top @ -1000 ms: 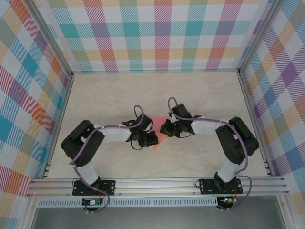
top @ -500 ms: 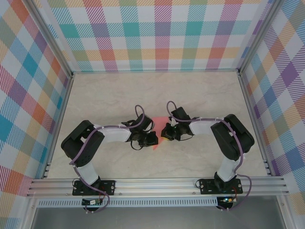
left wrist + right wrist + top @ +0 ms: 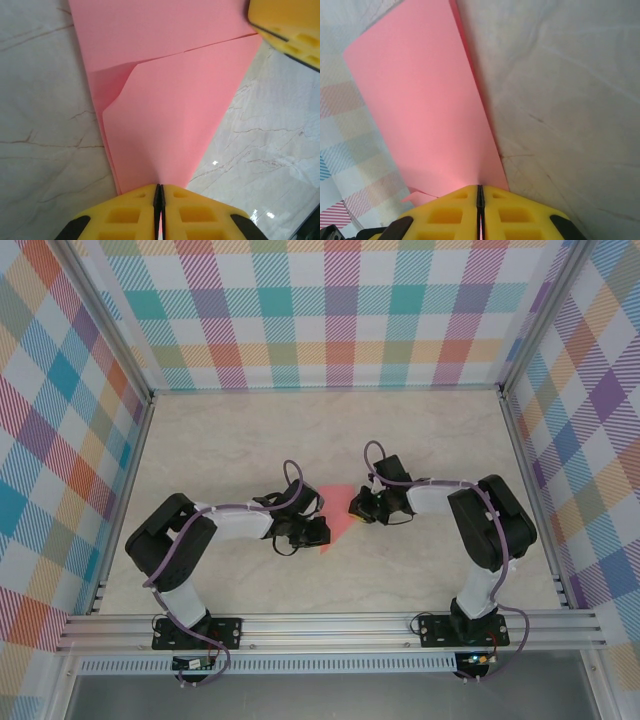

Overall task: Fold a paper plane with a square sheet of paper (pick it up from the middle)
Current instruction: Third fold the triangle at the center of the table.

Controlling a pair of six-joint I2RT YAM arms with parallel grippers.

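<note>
Pinching the creased pink paper [image 3: 175, 125] at opposite edges, left pincer [image 3: 159, 189] and right pincer [image 3: 480, 190] should probably hold it taut, aligning edges before creasing

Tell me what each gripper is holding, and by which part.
Both pinch the folded pink paper sheet: the left gripper its narrow tapered end, the right gripper a raised edge.

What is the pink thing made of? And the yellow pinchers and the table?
The pink sheet looks like thin matte paper: it holds sharp creases and folded layers. The yellow fingers look like moulded plastic or rubber, matte, with square hollows. The tabletop looks like marble, veined and slightly glossy with small light spots. It could just be a printed laminate.
</note>
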